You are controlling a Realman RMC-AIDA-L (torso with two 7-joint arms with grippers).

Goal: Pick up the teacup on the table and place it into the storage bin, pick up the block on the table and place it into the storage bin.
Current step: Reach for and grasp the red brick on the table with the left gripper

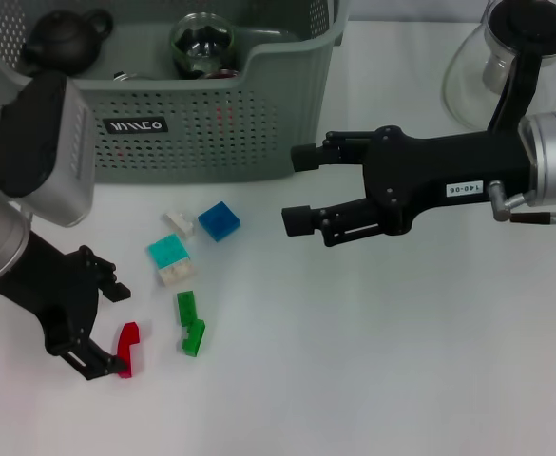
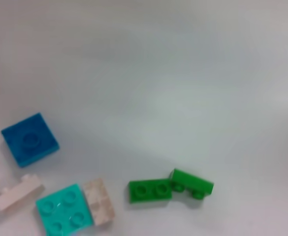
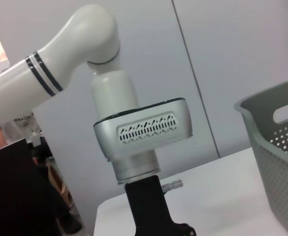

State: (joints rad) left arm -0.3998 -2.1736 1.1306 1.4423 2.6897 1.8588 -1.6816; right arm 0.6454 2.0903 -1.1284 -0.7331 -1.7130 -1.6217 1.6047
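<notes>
Here, the left gripper sat low on the white table, its jaws open beside a red block.

The right gripper hovered above the table just in front of the storage bin, jaws spread and empty. The bin stood at the table's far edge; inside it lay a dark teapot and a glass teacup. Between the grippers lay loose blocks: a blue block, a teal block touching a white block, a second white block, and two green blocks end to end. A glass carafe stood behind the right arm.
</notes>
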